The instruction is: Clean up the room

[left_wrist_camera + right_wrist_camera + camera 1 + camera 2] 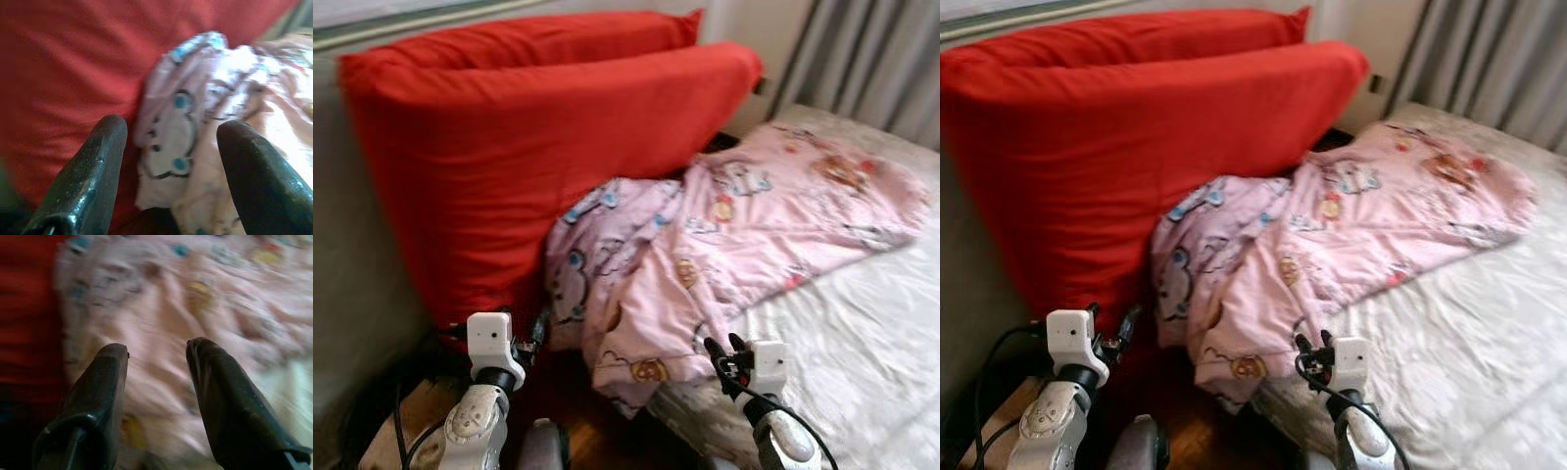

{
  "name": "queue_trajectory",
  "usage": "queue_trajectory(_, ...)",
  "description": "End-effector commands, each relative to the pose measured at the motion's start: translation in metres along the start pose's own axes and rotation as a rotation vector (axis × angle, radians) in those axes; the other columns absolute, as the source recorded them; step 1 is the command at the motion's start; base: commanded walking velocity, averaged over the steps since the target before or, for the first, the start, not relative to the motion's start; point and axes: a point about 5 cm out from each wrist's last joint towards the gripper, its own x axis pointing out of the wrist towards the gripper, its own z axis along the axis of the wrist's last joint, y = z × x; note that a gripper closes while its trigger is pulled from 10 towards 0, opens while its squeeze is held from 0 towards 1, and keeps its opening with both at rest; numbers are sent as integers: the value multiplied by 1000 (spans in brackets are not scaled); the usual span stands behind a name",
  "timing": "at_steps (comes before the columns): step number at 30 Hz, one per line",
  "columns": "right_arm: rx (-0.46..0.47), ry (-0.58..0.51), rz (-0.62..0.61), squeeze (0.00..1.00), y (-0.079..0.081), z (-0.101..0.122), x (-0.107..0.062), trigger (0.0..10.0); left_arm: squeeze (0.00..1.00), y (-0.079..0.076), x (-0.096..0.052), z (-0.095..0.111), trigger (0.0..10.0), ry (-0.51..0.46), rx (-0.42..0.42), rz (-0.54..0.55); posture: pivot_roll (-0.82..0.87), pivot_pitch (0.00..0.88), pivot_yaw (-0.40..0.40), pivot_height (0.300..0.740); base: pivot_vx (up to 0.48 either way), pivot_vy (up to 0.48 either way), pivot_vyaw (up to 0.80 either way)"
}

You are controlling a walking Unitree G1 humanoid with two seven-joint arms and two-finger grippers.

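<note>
The whole head view is softened by blur, but the cartoon prints on the crumpled pink printed quilt (724, 245) can still be made out. That quilt covers the lower right corner of the big red fabric pillow (509, 166), whose rear half is mostly hidden behind the front one. The white wrinkled bed sheet (862, 352) runs off the right and bottom edges. The right wrist view is smeared throughout. Both silver arms are cut off by the bottom edge.
</note>
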Motion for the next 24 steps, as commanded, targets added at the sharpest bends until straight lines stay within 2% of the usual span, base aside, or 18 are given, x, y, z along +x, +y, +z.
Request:
queue_trajectory(1,7,10,-6,0,-4,-1,-2,10000,0,-3,1,0,10000,5,-4,-12,-44,61,-65,637,244,0,0)
queue_trajectory(12,18,59,2,0,-6,-11,-4,10000,0,-4,1,1,10000,1,-4,-21,-42,55,-64,637,262,0,0)
queue_trajectory(20,50,92,-78,0,-16,-17,-5,10000,0,-5,2,2,10000,-2,-5,-30,-42,54,-62,637,277,0,0)
queue_trajectory(24,76,119,-180,0,-28,-19,-6,10000,0,-5,2,2,10000,-3,-8,-33,-40,61,-62,637,300,0,0)
